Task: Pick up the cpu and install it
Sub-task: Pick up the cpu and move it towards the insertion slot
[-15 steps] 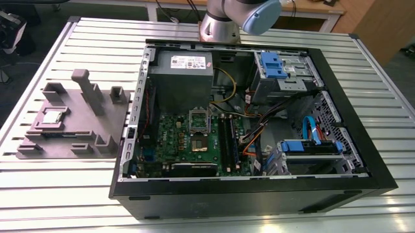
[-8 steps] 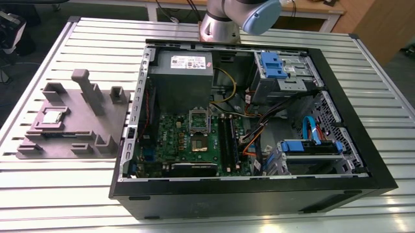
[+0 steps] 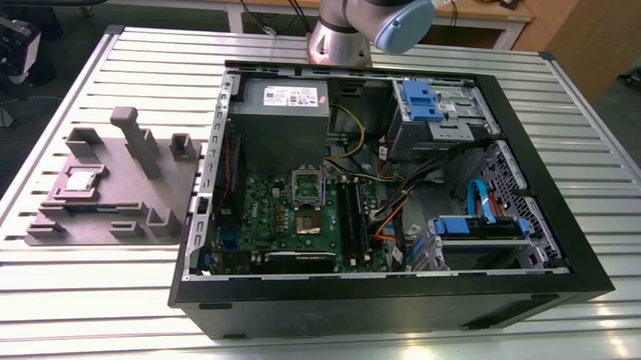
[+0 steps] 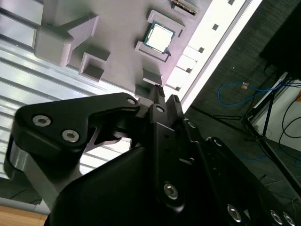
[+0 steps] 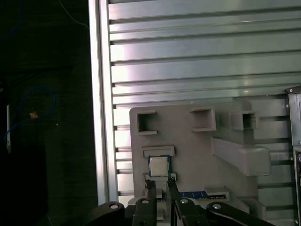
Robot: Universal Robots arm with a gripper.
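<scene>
One cpu (image 5: 159, 165) lies in grey holder (image 5: 197, 146), clear of the hand (image 5: 160, 184), whose fingers (image 5: 150, 187) are parted w/ nothing held

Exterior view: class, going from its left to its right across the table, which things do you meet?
cpu on the grey holder → motherboard → blue cable

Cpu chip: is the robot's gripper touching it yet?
Apart. In the second wrist view, a bare stretch of the grey holder shows between the gripper and the cpu.
</scene>
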